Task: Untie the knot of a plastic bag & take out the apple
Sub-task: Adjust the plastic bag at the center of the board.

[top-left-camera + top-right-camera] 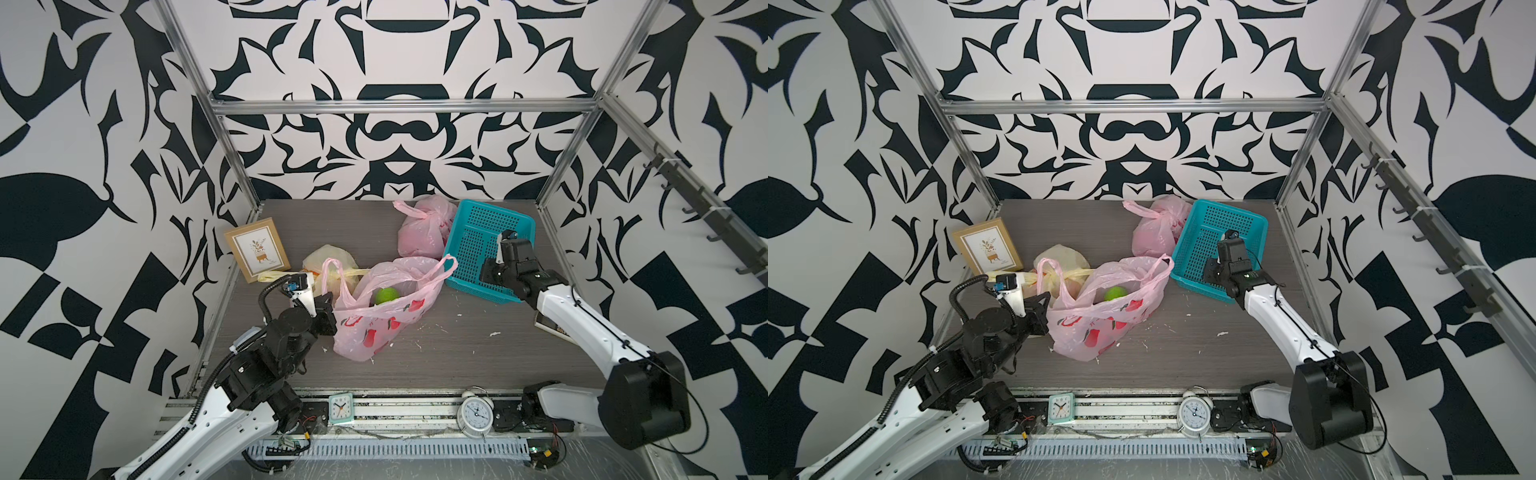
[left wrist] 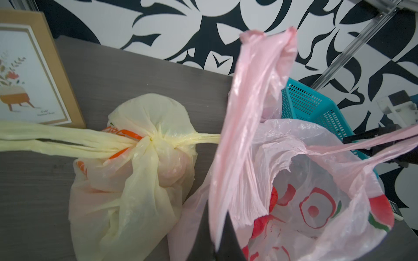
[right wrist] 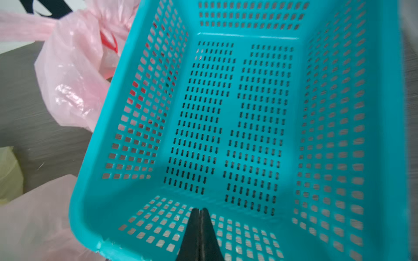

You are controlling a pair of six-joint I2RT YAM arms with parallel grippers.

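A pink plastic bag [image 1: 382, 328] [image 1: 1096, 328] [image 2: 316, 192] with red prints lies mid-table with its mouth open. No knot shows on it, and its two handles stand apart. A green apple [image 1: 386, 296] [image 1: 1115, 293] rests inside; the left wrist view does not show it. My left gripper [image 1: 328, 303] [image 1: 1044, 301] [image 2: 217, 217] is shut on the bag's left handle at its base. My right gripper [image 1: 489, 270] [image 1: 1212, 272] [image 3: 200, 210] hangs shut over the near wall of the teal basket [image 3: 248, 113], with nothing in it.
A tied yellow bag [image 1: 328, 257] [image 2: 135, 169] sits right behind the left gripper. A tied pink bag [image 1: 419, 232] leans against the teal basket [image 1: 486, 224] at the back right. A framed picture [image 1: 257, 249] stands at the left wall. Two clocks [image 1: 341, 408] [image 1: 476, 415] sit on the front rail.
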